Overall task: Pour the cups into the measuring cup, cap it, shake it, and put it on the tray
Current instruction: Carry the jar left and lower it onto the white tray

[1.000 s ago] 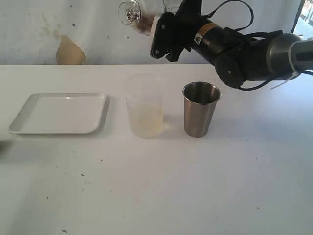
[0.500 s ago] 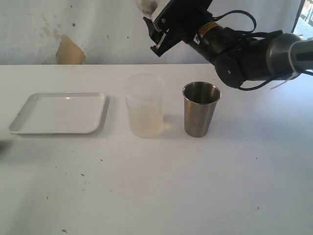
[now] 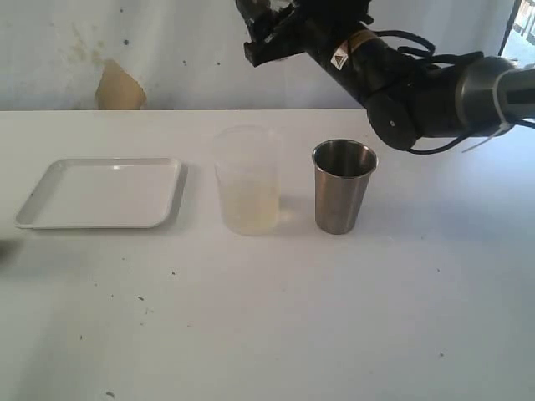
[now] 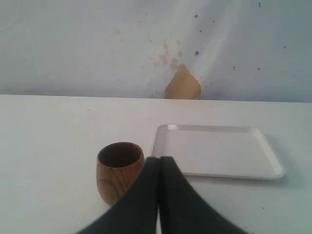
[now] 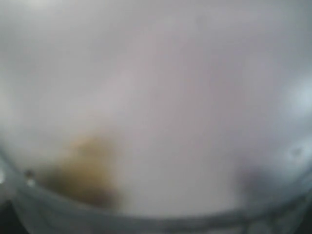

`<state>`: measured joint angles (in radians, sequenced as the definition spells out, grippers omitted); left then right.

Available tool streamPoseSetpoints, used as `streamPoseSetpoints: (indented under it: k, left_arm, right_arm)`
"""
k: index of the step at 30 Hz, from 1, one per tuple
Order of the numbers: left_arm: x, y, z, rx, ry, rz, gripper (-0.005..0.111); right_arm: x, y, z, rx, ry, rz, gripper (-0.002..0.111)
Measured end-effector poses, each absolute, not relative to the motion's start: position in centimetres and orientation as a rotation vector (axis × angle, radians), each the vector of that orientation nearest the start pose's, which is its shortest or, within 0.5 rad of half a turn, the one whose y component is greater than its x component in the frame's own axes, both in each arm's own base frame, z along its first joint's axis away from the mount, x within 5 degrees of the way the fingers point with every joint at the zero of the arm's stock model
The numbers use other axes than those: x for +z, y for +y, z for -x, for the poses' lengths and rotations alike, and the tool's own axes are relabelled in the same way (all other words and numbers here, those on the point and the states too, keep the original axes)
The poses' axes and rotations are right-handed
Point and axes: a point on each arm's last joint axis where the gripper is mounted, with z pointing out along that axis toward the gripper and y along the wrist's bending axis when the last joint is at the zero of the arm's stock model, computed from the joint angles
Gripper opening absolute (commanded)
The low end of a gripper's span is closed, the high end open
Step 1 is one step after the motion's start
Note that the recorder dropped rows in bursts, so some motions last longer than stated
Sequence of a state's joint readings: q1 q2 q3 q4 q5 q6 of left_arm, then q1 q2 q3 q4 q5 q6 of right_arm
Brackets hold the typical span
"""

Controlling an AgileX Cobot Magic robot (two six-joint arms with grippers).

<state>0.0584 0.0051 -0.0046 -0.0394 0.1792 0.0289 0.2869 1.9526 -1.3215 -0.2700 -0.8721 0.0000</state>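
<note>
My right gripper is raised high at the back, above the table's middle. It holds the clear measuring cup, whose blurred wall and rim fill the right wrist view. That cup is above the top edge of the exterior view. The steel tumbler stands upright on the table. The wooden cup stands upright beside the white tray, just past my left gripper, which is shut and empty. The tray lies at the left and holds nothing.
A frosted plastic cup with pale yellowish liquid in its lower part stands between the tray and the steel tumbler. A white wall with a brown patch runs behind the table. The right arm reaches in from the right.
The right gripper has risen and turned, carrying the tilted clear cup up out of the exterior view. The cups on the table and the tray have not moved.
</note>
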Motion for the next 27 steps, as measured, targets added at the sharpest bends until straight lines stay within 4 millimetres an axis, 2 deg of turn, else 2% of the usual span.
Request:
streamPoseSetpoints:
  k: [9, 18, 27]
  left_arm:
    - [19.8, 0.3, -5.6, 0.031, 1.662, 0.051, 0.001]
    - [19.8, 0.3, -5.6, 0.031, 1.662, 0.051, 0.001]
    - [19.8, 0.3, -5.6, 0.031, 1.662, 0.051, 0.001]
  right_arm:
    - [28.5, 18.3, -41.3, 0.644, 1.272, 0.342, 0.0]
    - [28.0, 21.6, -39.7, 0.722, 1.31, 0.424, 0.0]
    - [27.7, 22.0, -39.6, 0.716, 1.341, 0.436, 0.0]
